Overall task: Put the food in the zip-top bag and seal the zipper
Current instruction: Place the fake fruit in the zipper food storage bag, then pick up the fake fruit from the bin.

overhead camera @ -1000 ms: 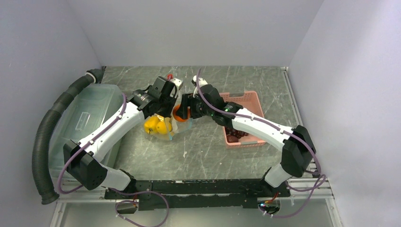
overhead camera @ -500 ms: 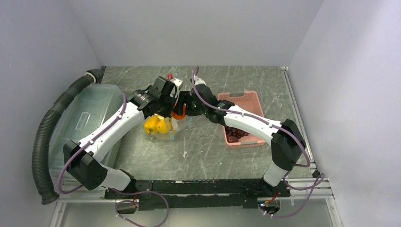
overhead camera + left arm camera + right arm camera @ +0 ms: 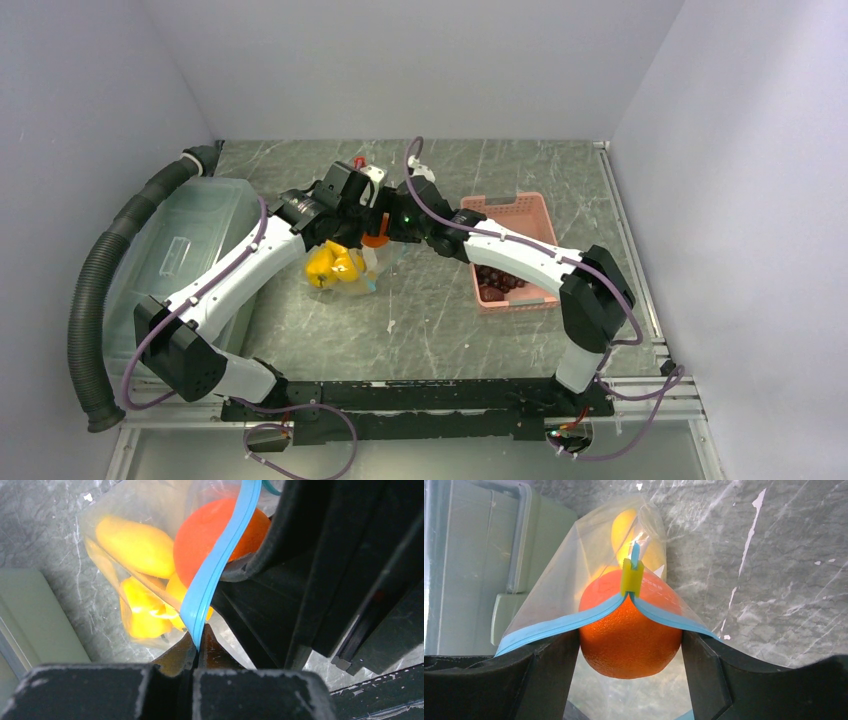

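Just left of centre on the counter point(image 3: 430, 310), the clear crinkly zip-top bag point(image 3: 345, 272) holds yellow pieces point(image 3: 135, 545). The right tool point(image 3: 629, 640) opens around the orange ball point(image 3: 624, 625) at its mouth; the left tool point(image 3: 198, 652) pinches the blue zipper point(image 3: 220, 560).

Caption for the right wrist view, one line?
Right pincer opens around orange ball at bag mouth, zipper draped over it, yellow fruit inside.

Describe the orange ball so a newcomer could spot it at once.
Start at the pink basket on the right and follow the right arm leftward to the clear zip-top bag. The orange ball is between the opening jaws of the right pincer at the bag's blue-edged mouth. It is the only round orange item; the yellow pieces lie deeper inside.
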You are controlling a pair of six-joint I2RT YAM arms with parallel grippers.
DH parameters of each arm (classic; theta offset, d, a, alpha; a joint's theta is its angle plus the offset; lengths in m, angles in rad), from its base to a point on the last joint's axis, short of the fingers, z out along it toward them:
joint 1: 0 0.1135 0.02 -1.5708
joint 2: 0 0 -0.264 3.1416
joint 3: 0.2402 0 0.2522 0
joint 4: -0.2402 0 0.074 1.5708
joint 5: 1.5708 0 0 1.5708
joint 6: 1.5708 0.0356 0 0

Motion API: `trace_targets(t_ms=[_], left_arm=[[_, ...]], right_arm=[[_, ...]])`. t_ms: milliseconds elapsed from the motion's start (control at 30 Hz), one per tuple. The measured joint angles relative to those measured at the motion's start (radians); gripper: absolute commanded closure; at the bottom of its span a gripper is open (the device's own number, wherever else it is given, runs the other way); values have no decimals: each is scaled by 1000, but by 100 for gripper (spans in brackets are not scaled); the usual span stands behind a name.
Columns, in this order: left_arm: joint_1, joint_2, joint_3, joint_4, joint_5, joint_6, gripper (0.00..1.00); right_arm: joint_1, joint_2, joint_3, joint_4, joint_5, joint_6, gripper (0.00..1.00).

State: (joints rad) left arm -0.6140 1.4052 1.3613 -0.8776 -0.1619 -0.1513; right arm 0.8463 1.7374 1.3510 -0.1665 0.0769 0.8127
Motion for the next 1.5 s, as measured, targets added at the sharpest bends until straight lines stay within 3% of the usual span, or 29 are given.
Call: trace_targets(t_ms=[200,700,1167,1500], left_arm=[[0,0,0,0,0,0,100],[0,0,0,20,7,-2,100],[0,0,0,3,7,-1,100],[0,0,0,-2,7,-1,100]], right_arm=[[0,-1,0,3,22,18,15],[1,-81,-29,-16,54,22,14],[0,-352,-102,-104,132,-78,16],[-9,-509,-157,-303,300,-195,16]])
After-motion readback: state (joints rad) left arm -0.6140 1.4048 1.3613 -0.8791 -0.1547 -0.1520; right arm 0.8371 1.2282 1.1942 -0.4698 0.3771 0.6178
